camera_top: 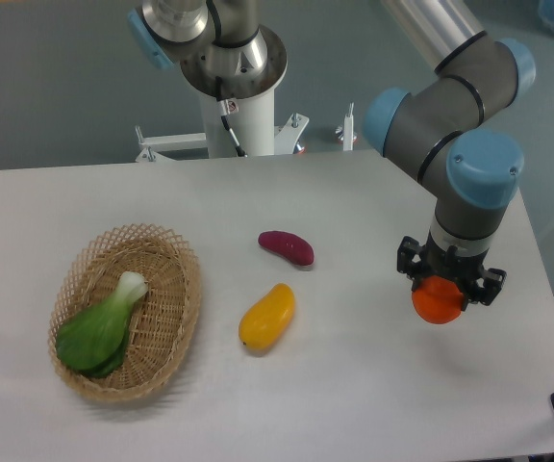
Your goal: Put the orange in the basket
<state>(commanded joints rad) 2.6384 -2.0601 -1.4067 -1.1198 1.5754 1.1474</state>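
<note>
Gripper [440, 292] clamped on orange [437, 302] above table [373, 385], basket [183, 279] well apart at left, holding bok choy [99, 329]

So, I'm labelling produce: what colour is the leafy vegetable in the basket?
Green leaves with a pale whitish stem, shown in the fixed camera view.

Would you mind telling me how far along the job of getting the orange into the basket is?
Done: the claw is closed on the small round red-orange orange, at the table's right side. In hand: it is carried, apparently lifted. Left: the move across to the oval woven wicker basket at the left, which holds only a green leafy vegetable, then release. The purple sweet potato and yellow mango-like fruit lie between.
</note>
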